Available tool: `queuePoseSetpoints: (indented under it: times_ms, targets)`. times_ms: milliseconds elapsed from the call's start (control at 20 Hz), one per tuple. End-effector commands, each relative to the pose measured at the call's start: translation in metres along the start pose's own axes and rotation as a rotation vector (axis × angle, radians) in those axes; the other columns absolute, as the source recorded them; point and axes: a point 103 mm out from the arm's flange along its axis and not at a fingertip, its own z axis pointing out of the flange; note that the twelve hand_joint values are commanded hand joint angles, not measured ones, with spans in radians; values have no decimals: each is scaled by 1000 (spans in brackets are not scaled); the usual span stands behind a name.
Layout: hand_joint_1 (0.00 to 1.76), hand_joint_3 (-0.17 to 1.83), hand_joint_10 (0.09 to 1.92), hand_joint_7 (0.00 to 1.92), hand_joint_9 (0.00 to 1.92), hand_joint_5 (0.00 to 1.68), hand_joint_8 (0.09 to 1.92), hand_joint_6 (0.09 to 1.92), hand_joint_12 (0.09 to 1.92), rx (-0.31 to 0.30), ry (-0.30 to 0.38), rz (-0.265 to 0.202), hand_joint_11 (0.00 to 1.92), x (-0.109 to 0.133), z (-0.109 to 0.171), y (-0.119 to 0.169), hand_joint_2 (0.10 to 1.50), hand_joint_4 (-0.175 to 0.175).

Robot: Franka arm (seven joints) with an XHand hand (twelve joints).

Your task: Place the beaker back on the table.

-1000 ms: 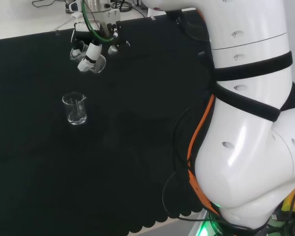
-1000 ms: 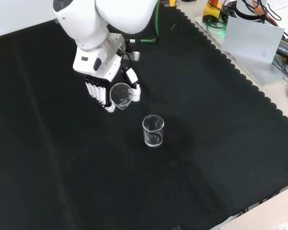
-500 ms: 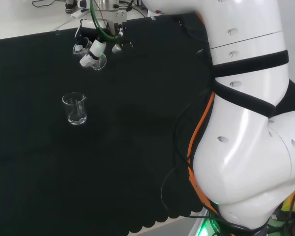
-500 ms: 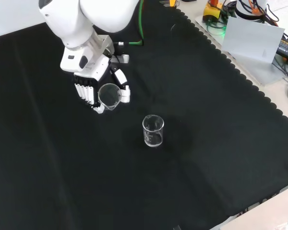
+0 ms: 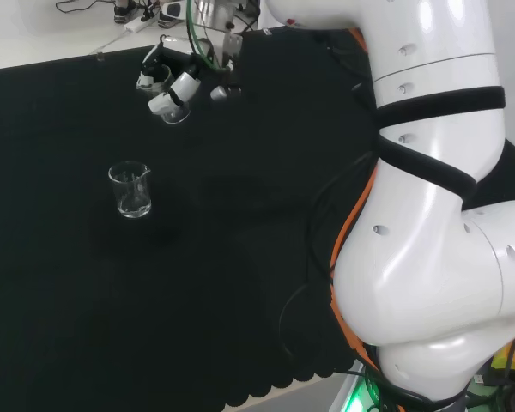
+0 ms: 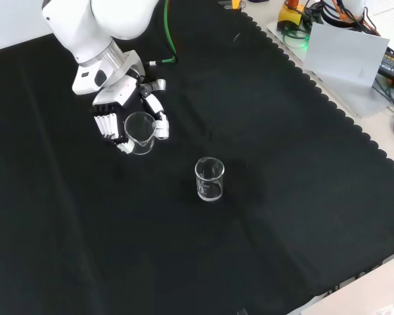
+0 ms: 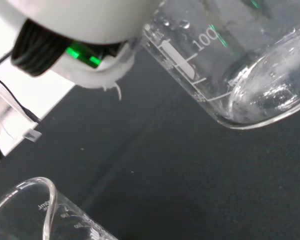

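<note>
Beaker (image 6: pixel 140 131): clear glass, held tilted above the counter (image 6: pixel 262 118), not yet set down. Step in hand: carrying. Next move, by judgement: righting and lowering it onto bare cloth, clear of the second beaker (image 6: pixel 209 178) standing nearer the front view's camera. Fingers (image 6: pixel 109 123) of the hand (image 6: pixel 118 105) curled round it, thumb opposite.

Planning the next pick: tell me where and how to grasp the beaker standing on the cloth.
Grip the standing beaker round its straight side wall at mid-height, coming in level from the side. It stands upright with an open mouth and thin rim, and bare cloth surrounds it. The hand currently holds the other beaker.
</note>
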Motion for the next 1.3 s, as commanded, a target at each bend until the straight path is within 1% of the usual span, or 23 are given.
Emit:
queuePoseSetpoints:
  times_ms: [50, 250, 650, 900, 1300]
  targets:
    - [1306, 899, 867, 1230, 1450, 1165, 916, 949, 806, -57, 75, -11, 1200, -7, 25, -8, 563, -175]
    - [1309, 887, 839, 1245, 1459, 1180, 882, 916, 799, -79, 92, -3, 1206, -8, 34, -12, 561, -175]
    - [1311, 867, 797, 1263, 1474, 1197, 839, 877, 790, -124, 95, 18, 1214, -13, 55, -17, 562, -175]
    - [1313, 861, 778, 1271, 1478, 1206, 820, 858, 785, -152, 92, 63, 1217, -20, 68, -21, 561, -175]
    - [1318, 839, 720, 1307, 1495, 1241, 744, 785, 776, -142, 97, 91, 1224, -30, 87, -23, 556, -175]
